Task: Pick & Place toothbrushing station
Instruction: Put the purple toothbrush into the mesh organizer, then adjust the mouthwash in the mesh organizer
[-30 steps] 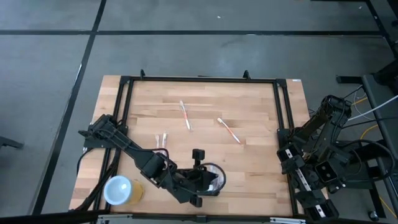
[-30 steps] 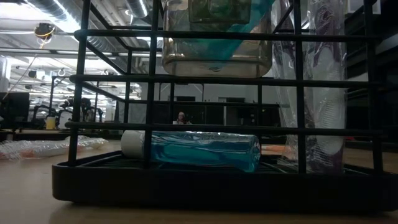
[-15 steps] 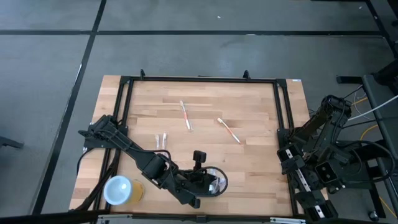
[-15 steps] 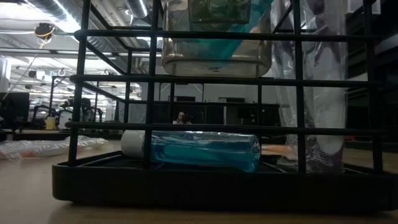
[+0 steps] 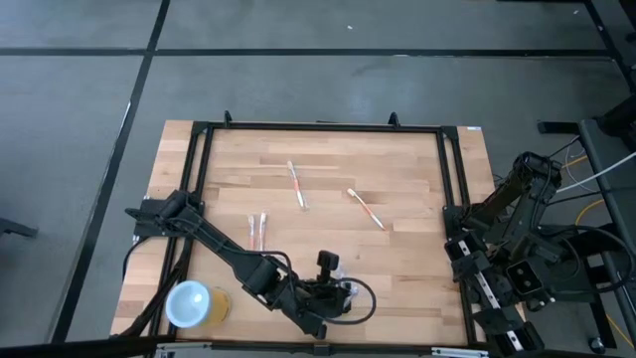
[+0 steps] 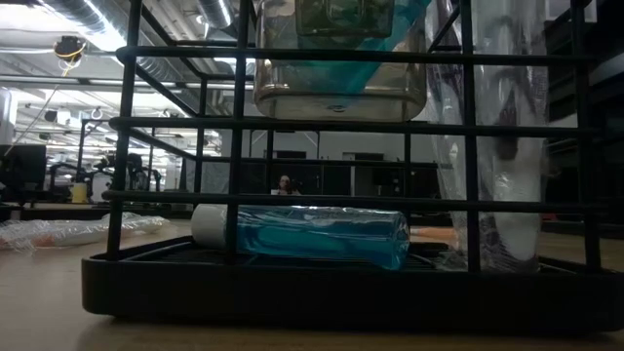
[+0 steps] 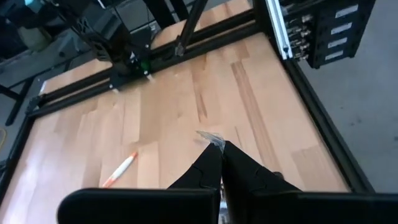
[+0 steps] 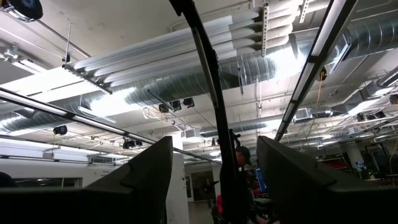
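left gripper [image 5: 333,296] sits clenched on a bit of clear plastic at bottom centre of the high view, well above the surface [image 5: 397,179]. right gripper [image 8: 214,180] is parked off the right edge, released, pointing up.

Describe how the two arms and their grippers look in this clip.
Both arms are dark, jointed links. The left gripper has two slim black fingers tapering to points. The right gripper has broad, flat black fingers. Black cables loop beside the right arm's base.
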